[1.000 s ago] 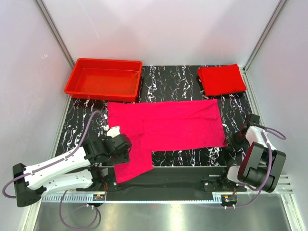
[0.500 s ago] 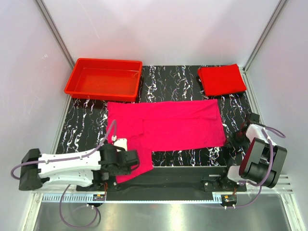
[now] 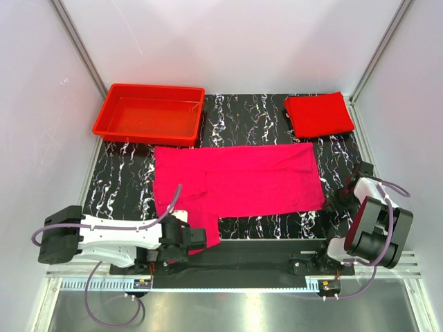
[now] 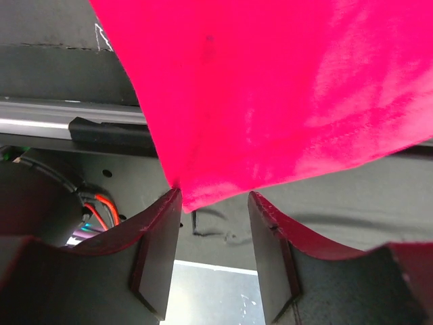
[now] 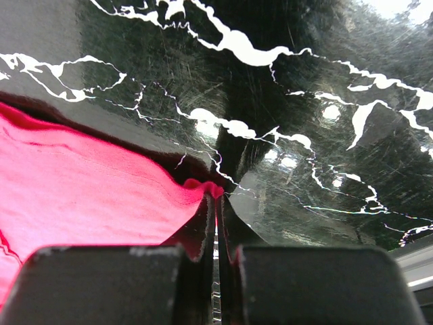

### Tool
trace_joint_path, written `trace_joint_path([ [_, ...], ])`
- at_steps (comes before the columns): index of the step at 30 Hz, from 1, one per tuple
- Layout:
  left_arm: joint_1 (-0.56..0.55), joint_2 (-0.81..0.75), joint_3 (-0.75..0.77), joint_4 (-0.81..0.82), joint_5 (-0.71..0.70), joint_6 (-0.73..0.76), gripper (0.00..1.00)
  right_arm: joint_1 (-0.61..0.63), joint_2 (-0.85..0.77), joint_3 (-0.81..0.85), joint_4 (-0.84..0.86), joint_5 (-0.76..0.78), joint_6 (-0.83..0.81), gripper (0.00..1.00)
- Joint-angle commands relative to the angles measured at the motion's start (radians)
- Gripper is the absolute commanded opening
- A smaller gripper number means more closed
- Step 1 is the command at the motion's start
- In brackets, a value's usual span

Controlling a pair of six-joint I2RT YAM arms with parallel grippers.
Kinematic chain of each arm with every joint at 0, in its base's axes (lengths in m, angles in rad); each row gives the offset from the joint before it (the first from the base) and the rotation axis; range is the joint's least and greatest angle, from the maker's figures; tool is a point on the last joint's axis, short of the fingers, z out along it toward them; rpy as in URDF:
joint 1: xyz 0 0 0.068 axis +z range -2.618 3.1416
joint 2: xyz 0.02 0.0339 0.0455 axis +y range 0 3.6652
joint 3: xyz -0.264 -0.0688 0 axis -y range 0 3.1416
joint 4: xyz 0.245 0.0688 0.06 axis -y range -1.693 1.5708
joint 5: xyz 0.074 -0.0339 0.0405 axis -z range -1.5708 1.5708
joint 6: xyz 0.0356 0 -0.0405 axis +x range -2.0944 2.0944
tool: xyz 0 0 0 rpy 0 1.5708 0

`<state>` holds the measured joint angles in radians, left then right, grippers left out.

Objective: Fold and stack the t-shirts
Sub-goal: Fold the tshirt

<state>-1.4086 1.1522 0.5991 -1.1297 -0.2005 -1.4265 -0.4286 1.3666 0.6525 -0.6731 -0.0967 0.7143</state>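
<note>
Setting: a robotics laboratory test cell, not a domestic or retail space.

Indicators:
- The enclosure has plain white panel walls (image 3: 242, 41) framed by bare aluminium corner struts (image 3: 82, 45).
- The work surface is a black, white-veined marble-pattern tabletop (image 3: 124, 173), bordered at the near edge by a slotted aluminium rail (image 3: 235, 283) and a brushed metal sheet (image 3: 228, 311).
- Two white-and-black robot arms, left (image 3: 114, 238) and right (image 3: 374, 221), are bolted at that edge and fed by loose purple cables (image 3: 88, 304).
- The left wrist view shows exposed red and orange wiring (image 4: 101, 203).
- The tabletop carries only a red rectangular plastic tray (image 3: 149, 131), a magenta-pink cloth t-shirt (image 3: 242, 180) and a folded red cloth t-shirt (image 3: 318, 114).
</note>
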Motion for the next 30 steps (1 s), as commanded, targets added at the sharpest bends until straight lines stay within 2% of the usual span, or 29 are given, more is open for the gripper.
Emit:
trace_joint_path([
  [1,-0.006,-0.003,-0.025,0.051,0.009,-0.015,0.50,-0.004,0.022,0.002,0.050,0.037,-0.016,0.00],
  [7,-0.004,0.026,-0.028,0.068,-0.011,0.004,0.52,-0.004,0.025,0.002,0.050,0.028,-0.024,0.00],
  [11,0.005,0.053,-0.067,0.123,0.007,0.017,0.48,-0.004,0.020,0.002,0.047,0.026,-0.027,0.00],
  [12,0.011,0.053,-0.073,0.143,0.007,0.020,0.46,-0.004,0.022,0.004,0.046,0.028,-0.029,0.00],
  [16,0.026,0.046,-0.061,0.131,-0.014,0.035,0.26,-0.004,0.020,0.003,0.049,0.019,-0.033,0.00],
  [18,0.030,0.044,-0.027,0.101,-0.042,0.046,0.22,-0.004,0.025,0.001,0.049,0.012,-0.033,0.00],
  [23,0.048,0.037,0.060,0.028,-0.114,0.078,0.00,-0.004,0.028,-0.001,0.056,0.003,-0.033,0.00],
  [30,0.060,0.041,0.114,-0.004,-0.168,0.110,0.00,-0.004,0.028,0.001,0.053,-0.003,-0.039,0.00],
])
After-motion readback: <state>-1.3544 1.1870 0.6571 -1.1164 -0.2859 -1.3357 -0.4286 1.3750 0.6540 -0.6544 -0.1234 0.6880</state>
